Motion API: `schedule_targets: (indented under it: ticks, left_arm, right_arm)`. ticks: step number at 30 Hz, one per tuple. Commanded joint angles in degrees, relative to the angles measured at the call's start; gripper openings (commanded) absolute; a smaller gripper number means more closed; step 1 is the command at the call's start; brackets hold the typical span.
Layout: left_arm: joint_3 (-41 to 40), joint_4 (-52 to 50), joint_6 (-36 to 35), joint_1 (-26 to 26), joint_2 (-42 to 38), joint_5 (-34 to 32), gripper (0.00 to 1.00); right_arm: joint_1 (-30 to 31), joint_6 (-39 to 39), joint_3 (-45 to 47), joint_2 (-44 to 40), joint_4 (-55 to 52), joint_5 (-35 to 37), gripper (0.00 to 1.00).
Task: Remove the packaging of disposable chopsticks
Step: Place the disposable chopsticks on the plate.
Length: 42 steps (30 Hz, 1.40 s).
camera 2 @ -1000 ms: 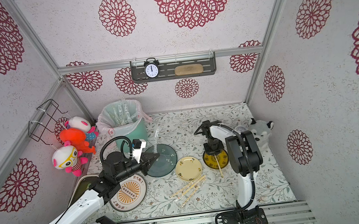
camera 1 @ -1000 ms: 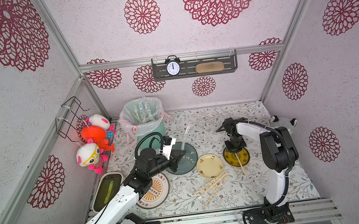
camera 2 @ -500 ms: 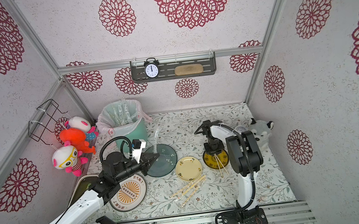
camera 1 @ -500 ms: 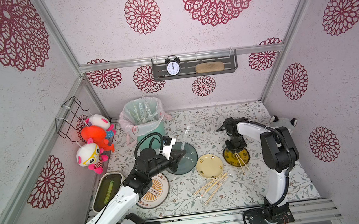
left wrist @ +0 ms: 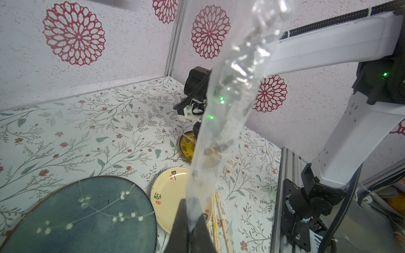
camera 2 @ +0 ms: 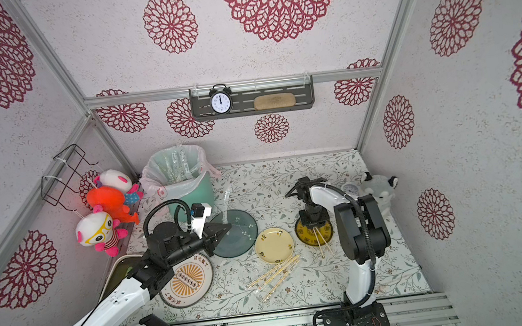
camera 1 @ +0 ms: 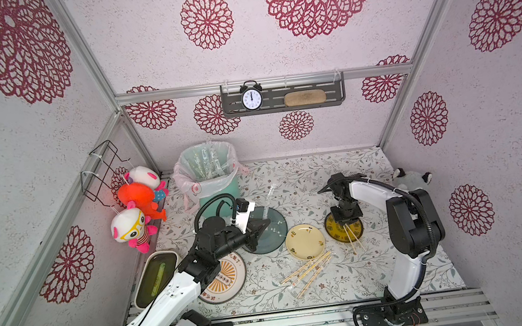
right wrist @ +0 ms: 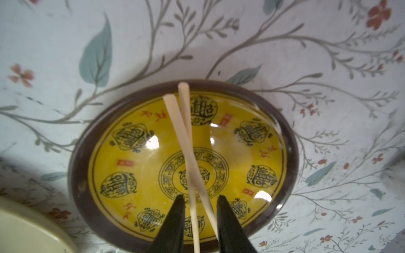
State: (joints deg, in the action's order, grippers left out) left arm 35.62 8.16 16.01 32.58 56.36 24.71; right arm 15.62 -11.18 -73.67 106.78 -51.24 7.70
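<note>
While a clear sleeve [left wrist: 225,105] is gripped in the closed left hand [left wrist: 190,203] above the bench [left wrist: 87,131], two bare chopsticks [right wrist: 186,135] are shown lying on the yellow dish [right wrist: 74,166], inside the open right hand [right wrist: 200,199].

— Any legible markings?
— Clock [camera 1: 251,99]: hour numerals round the dial, too small to read singly. Yellow dish [right wrist: 131,166]: black seal-style characters in medallions and small red characters, undeciphered. Cream plate [left wrist: 168,197]: several black characters and red stamps. Sunburst plate [camera 2: 189,279]: rim characters, illegible.
</note>
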Motion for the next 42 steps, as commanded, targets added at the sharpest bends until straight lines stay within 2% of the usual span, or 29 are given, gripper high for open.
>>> schedule_targets:
  ticks: [1,6,11,13,14,17,24,31,38,42]
  left_arm:
    - [-0.72,-0.19,-1.07,-0.22,-1.00,-0.07,0.00]
    - [-0.81,-0.29,-1.29,-0.22,-1.38,-0.18,0.00]
    - [-0.94,-0.30,-1.68,-0.15,-1.51,-0.37,0.00]
    - [-0.91,-0.32,-1.77,-0.19,-1.53,-0.36,0.00]
    - [-0.99,-0.25,-1.90,-0.15,-1.52,-0.36,0.00]
    - [-0.96,-0.40,-2.02,-0.19,-1.53,-0.28,0.00]
    - [-1.07,-0.66,-2.12,-0.15,-2.17,-0.27,0.00]
    - [-1.05,-0.65,-2.03,-0.18,-2.07,-0.09,0.00]
    - [-1.07,-0.62,-2.05,-0.21,-2.13,0.08,0.00]
    - [-1.16,-0.55,-2.04,-0.20,-2.06,0.16,0.00]
  right_arm:
    - [-0.34,-1.82,0.79,-3.41,-0.96,0.29,0.29]
    - [-0.38,-2.32,2.56,-3.75,-0.53,-0.10,0.28]
    - [-0.36,-2.74,2.89,-4.54,-0.28,-0.09,0.22]
    - [-0.39,-2.58,2.96,-4.33,0.08,-0.72,0.10]
    - [-0.47,-2.47,2.77,-3.91,0.07,-0.92,0.08]
    - [-0.43,-2.27,2.48,-3.27,0.27,-1.11,0.08]
    - [-0.62,-1.94,2.18,-3.07,0.39,-0.85,0.16]
    - [-0.81,-2.22,2.48,-3.85,1.52,-2.34,0.17]
    - [-1.54,-3.59,2.86,-4.13,1.93,-0.70,0.19]
    - [-2.26,-4.10,3.70,-4.88,4.13,-2.61,0.20]
